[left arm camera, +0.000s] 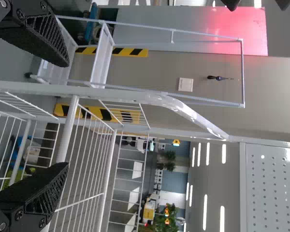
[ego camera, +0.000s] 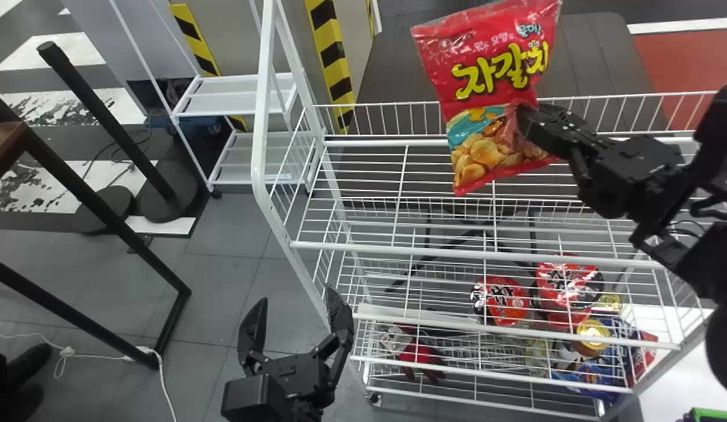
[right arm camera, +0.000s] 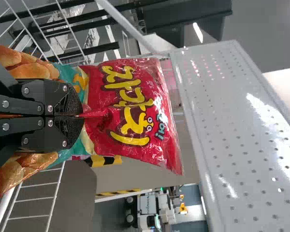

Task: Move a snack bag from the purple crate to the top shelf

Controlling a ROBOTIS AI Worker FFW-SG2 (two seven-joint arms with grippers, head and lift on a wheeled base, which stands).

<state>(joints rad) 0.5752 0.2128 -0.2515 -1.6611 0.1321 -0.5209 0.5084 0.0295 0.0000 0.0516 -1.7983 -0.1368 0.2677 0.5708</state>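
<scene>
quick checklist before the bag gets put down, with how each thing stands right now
- Grip on the snack bag: ok, the right gripper is pinched shut on it.
- Bag upright: ok, slightly tilted.
- Bag released onto a shelf: not ok, the gripper holds it.
- Bag's lower edge clear of the wire shelf: cannot tell.
- Left gripper out of the way: ok, fingers open with nothing between them, away from the bag.
</scene>
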